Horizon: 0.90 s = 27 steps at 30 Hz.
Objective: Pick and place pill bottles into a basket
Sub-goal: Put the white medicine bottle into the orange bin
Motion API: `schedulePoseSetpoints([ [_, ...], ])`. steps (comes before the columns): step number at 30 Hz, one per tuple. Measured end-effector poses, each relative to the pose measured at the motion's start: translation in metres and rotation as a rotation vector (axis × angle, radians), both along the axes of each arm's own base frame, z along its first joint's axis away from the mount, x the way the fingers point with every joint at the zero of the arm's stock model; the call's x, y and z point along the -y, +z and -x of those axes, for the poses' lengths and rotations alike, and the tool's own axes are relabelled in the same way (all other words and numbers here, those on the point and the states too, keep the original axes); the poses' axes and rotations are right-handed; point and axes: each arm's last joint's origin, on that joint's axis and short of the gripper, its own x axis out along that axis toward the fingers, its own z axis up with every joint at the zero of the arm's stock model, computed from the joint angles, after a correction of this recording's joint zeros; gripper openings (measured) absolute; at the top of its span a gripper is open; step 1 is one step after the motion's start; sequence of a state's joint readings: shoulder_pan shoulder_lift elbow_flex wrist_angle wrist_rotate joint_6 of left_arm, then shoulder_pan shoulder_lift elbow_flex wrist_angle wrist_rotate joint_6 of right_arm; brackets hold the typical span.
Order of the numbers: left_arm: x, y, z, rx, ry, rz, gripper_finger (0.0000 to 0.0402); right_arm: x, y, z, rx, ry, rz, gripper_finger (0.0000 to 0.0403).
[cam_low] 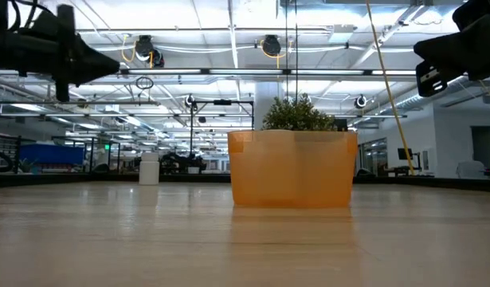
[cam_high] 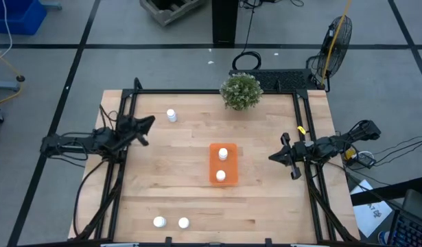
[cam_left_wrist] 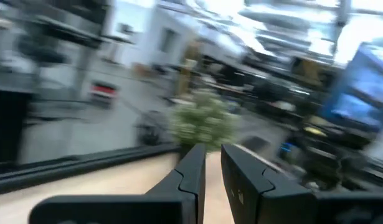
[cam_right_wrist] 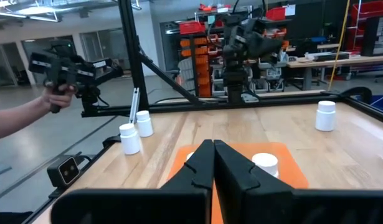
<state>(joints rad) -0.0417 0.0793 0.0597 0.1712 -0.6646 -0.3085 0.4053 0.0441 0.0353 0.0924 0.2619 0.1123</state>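
The orange tray (cam_high: 223,165) lies at the table's middle with two white pill bottles in it (cam_high: 223,153) (cam_high: 221,175). One more bottle (cam_high: 171,115) stands on its base at the far left, and two (cam_high: 159,221) (cam_high: 183,222) stand near the front edge. My left gripper (cam_high: 147,129) is off the table at its left side, open by a narrow gap (cam_left_wrist: 213,163) and empty. My right gripper (cam_high: 272,157) is right of the tray, above the table, shut (cam_right_wrist: 213,149) and empty, pointing at the tray (cam_right_wrist: 284,163).
A green potted plant (cam_high: 241,90) stands at the far edge, behind the tray. A black frame (cam_high: 303,137) borders the table on the left, right and far sides. A person's hand holding a device (cam_right_wrist: 54,84) shows beyond the table's near side.
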Motion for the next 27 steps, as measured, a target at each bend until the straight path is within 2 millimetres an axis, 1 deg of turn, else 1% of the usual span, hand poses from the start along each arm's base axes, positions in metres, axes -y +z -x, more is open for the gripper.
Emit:
schedulePoseSetpoints([
  [5, -0.006, -0.010, -0.011, -0.048, 0.059, 0.108, 0.0056, 0.000, 0.000, 0.000, 0.001, 0.000, 0.000, 0.0000],
  [10, -0.014, -0.020, -0.028, -0.064, 0.135, 0.203, 0.0056, 0.000, 0.000, 0.000, 0.002, 0.000, 0.000, 0.0000],
  [12, -0.019, -0.021, -0.036, -0.083, 0.118, 0.219, 0.0055, 0.000, 0.000, 0.000, 0.002, 0.000, 0.000, 0.0000],
  [15, -0.027, -0.019, -0.053, -0.154, 0.100, 0.239, 0.0055, 0.000, 0.000, 0.000, 0.002, 0.000, 0.000, 0.0000],
  [20, -0.046, -0.010, -0.084, -0.267, 0.194, 0.278, 0.0055, 0.000, 0.000, 0.000, 0.003, 0.001, -0.001, 0.0000],
  [23, -0.060, -0.006, -0.095, -0.325, 0.321, 0.333, 0.0056, 0.000, 0.000, 0.000, 0.004, 0.001, -0.001, 0.0000],
  [25, -0.067, 0.003, -0.103, -0.363, 0.353, 0.339, 0.0056, 0.000, 0.000, 0.000, 0.004, 0.001, -0.001, 0.0000],
  [27, -0.072, 0.009, -0.106, -0.424, 0.364, 0.356, 0.0060, 0.000, 0.000, 0.000, 0.004, 0.001, -0.001, 0.0000],
])
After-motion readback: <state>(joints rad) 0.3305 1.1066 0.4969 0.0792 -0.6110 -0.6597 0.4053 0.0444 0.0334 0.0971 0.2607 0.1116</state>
